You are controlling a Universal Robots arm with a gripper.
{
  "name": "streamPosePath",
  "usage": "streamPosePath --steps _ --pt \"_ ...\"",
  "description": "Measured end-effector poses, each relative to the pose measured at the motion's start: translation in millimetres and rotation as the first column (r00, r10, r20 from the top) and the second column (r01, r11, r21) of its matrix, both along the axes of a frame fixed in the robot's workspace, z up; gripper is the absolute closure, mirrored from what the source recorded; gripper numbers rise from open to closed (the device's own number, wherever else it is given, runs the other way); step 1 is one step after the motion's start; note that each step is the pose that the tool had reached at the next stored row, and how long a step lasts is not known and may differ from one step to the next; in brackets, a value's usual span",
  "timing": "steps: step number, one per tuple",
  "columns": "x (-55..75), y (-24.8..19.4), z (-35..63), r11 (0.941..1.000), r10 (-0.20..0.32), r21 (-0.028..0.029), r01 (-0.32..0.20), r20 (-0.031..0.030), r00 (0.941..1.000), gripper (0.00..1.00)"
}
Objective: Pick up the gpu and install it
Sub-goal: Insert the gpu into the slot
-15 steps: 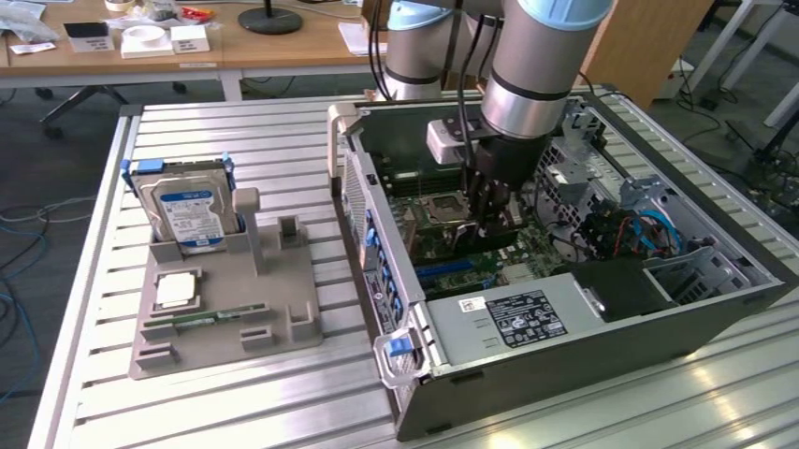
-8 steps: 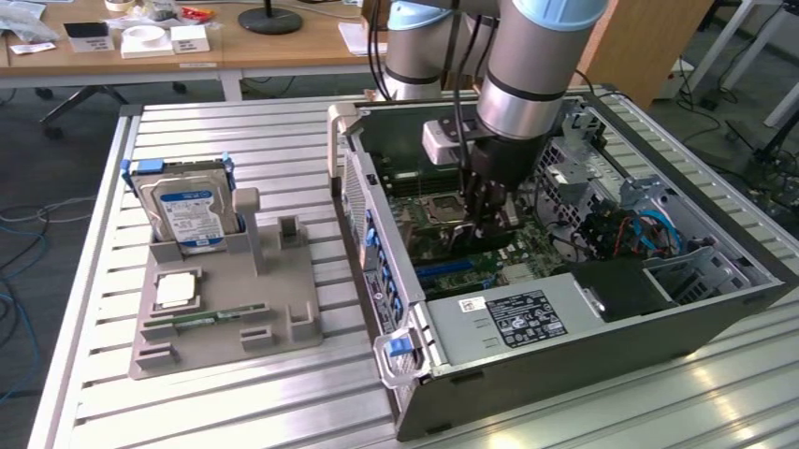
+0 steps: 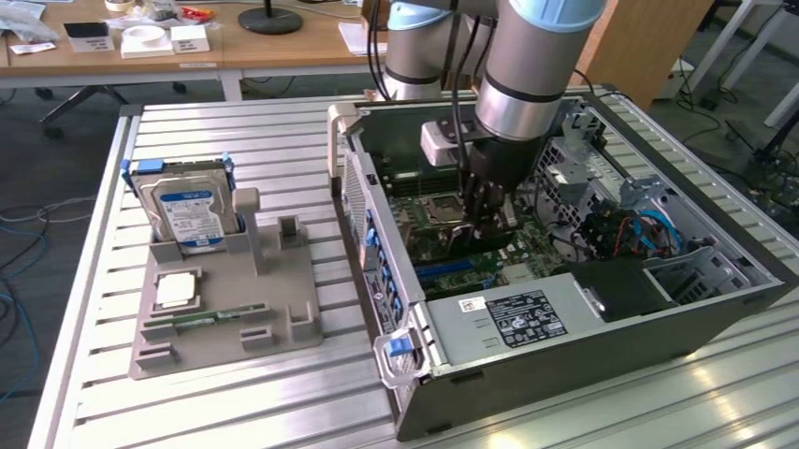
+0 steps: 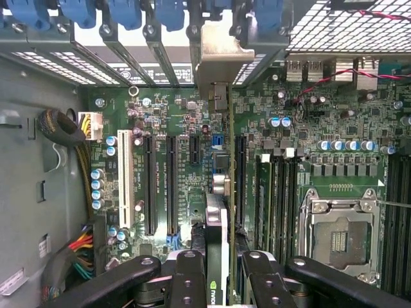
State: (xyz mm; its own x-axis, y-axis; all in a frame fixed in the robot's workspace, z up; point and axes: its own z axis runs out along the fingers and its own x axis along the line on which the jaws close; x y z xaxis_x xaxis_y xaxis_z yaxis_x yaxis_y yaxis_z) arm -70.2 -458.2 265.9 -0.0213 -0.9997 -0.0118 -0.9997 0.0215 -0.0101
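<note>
Hand point(image 4: 218, 273) clamped on gpu point(image 4: 217, 224) (thin dark card, edge-on) above green motherboard point(image 4: 186, 122) inside open case point(image 3: 600, 309); ribbed metal surface point(image 3: 225, 393).

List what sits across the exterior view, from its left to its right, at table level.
Hard drive upright in the grey holder tray → blue latch at the case's edge → gripper holding the gpu → silver-grey power supply.

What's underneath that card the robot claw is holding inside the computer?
The gpu, clamped edge-on in the gripper, hangs above the green motherboard. The slot directly beneath stays hidden by the card itself.
</note>
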Motion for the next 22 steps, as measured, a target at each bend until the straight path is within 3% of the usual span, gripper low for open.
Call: streamPosePath --steps 22 --pt "-7.9 -0.1 -5.4 1.0000 0.000 -0.0001 0.000 0.0000 1.0000 0.73"
